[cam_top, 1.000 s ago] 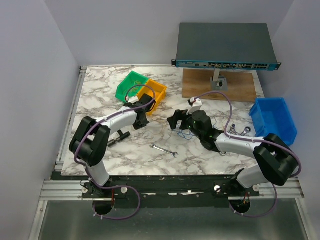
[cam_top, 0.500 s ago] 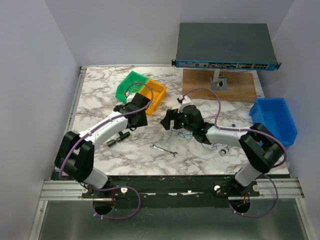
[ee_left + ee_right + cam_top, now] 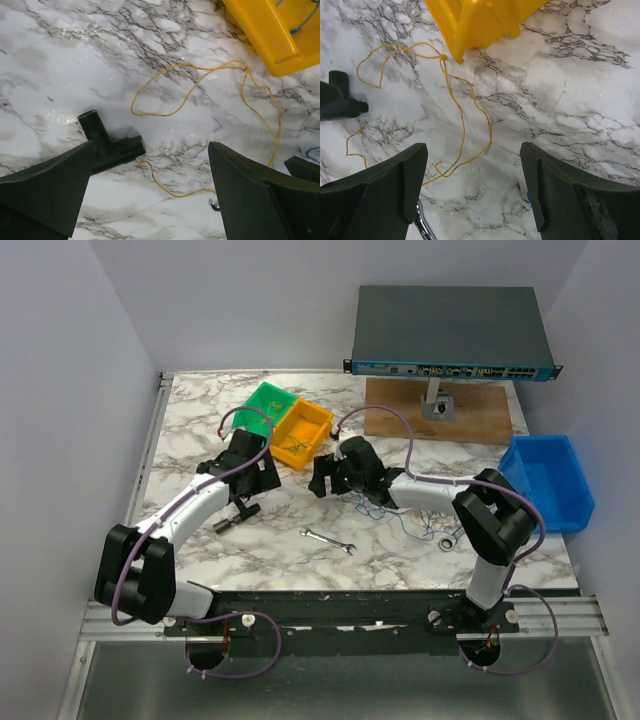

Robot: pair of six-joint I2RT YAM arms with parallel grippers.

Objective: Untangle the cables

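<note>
Between the two arms, on the marble table (image 3: pixel 190 430), a yellow wire (image 3: pixel 442 57) lies in loose loops just in front of the yellow bin (image 3: pixel 303 433). One knotted bend sits near the bin's corner, and the wire touches nothing but the tabletop. A blue wire (image 3: pixel 378 508) trails across the marble under the right arm's forearm. A short blue strand (image 3: pixel 299 23) rests inside the yellow bin.

The left gripper (image 3: pixel 151 147) hangs over the table with its fingers spread wide and nothing between them. A black T-shaped piece (image 3: pixel 107 142) lies just beyond its left finger, close to one end of the yellow wire. The right gripper (image 3: pixel 472 147) also stands released and empty, poised above the yellow loops and facing the yellow bin.

A green bin (image 3: pixel 262 405) sits against the yellow one on its far left side. A small silver wrench (image 3: pixel 328 540) lies nearer the arm bases. At the right edge is a blue bin (image 3: pixel 545 480), and behind it a network switch (image 3: pixel 450 330) stands on a wooden board (image 3: pixel 400 415).
</note>
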